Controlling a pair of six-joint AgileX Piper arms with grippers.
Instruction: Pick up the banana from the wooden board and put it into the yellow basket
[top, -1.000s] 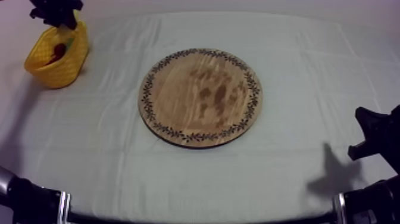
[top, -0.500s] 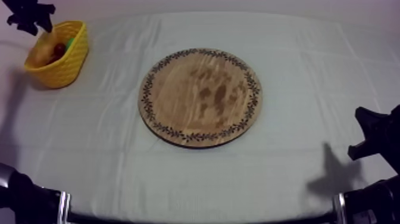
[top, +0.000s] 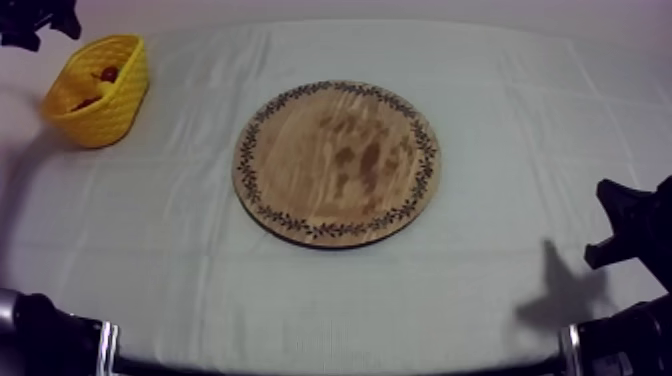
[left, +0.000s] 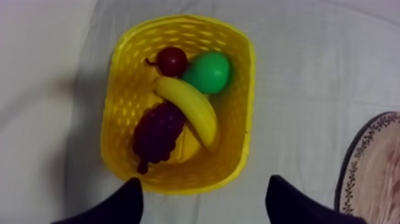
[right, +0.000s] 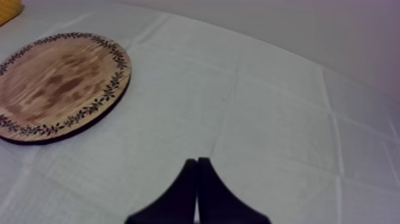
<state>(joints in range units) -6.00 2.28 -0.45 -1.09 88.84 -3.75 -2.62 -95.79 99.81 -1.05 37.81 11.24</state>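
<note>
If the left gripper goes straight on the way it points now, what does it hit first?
Probably the yellow basket: the open left gripper hangs above it, aimed at its near rim, with the banana and grapes just beyond. Depth is unclear.

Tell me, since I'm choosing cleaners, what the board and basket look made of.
The board looks like matt wood: visible grain, dark patterned rim. The basket looks like moulded yellow plastic, slightly glossy, with a perforated wall.
</note>
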